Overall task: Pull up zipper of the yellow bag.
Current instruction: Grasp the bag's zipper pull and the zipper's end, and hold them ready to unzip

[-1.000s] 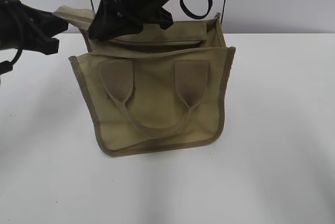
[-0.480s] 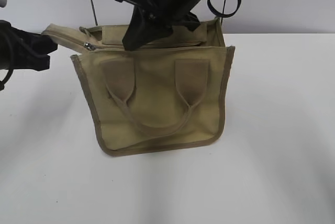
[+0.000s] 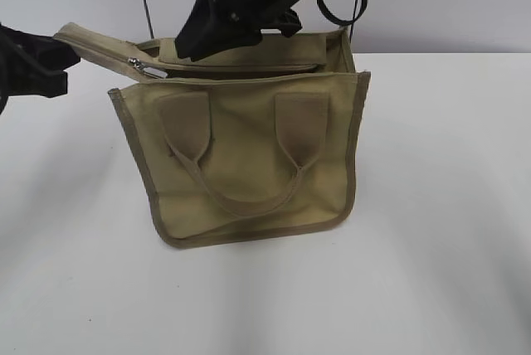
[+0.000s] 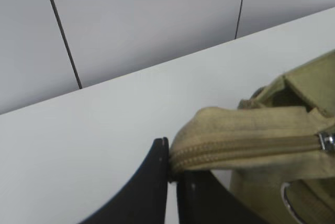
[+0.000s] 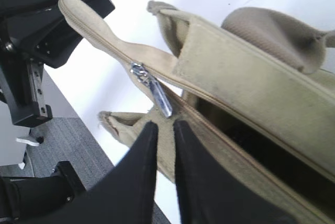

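Exterior view shows the yellow bag (image 3: 249,156) standing upright on the white table (image 3: 440,206), its front handle (image 3: 241,181) hanging against the near face. The left pincer (image 4: 171,174) is clamped on the tip of the zipper (image 4: 246,148) strip, which stretches out past the bag's left edge. The metal pull (image 5: 152,89) sits near the bag's left corner on that strip. The right pincer (image 5: 163,130) hovers just beside the pull, its fingers nearly together and holding nothing.
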Robot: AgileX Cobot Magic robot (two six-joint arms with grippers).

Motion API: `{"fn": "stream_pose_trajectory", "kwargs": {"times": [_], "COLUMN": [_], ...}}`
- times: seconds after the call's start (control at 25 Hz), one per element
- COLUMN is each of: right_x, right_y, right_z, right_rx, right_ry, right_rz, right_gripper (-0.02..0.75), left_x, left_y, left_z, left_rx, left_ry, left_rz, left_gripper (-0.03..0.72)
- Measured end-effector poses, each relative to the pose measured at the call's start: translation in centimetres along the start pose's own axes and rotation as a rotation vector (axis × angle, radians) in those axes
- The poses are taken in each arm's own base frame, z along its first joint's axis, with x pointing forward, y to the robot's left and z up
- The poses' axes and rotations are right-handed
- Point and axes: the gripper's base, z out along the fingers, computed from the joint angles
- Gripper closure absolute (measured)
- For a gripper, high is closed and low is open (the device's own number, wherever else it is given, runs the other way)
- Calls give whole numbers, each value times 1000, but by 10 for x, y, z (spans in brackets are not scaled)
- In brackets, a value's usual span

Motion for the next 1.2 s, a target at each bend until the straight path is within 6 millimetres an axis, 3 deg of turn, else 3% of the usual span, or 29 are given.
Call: {"fn": "stream_pose_trajectory", "kwargs": {"times": [0.16, 0.28, 0.88, 1.2], "right_x": [3, 3, 2, 2], "right_y": [-1, -5, -14, -15], "right_z": [17, 27, 46, 48], "right_rx": [-52, -91, -175, -183], "right_ry": [18, 13, -20, -18], "right_rz": [32, 47, 114, 122], "right_gripper": [395, 325, 307, 398], "left_x": [-5, -6, -6, -7], "left_y": [-1, -1, -2, -2], "left_z": [-2, -2, -2, -2], "left_rx": [8, 8, 12, 19], "left_ry": [-41, -43, -52, -60], "left_rz": [-14, -17, -19, -16], "left_gripper": [682, 682, 682, 682]}}
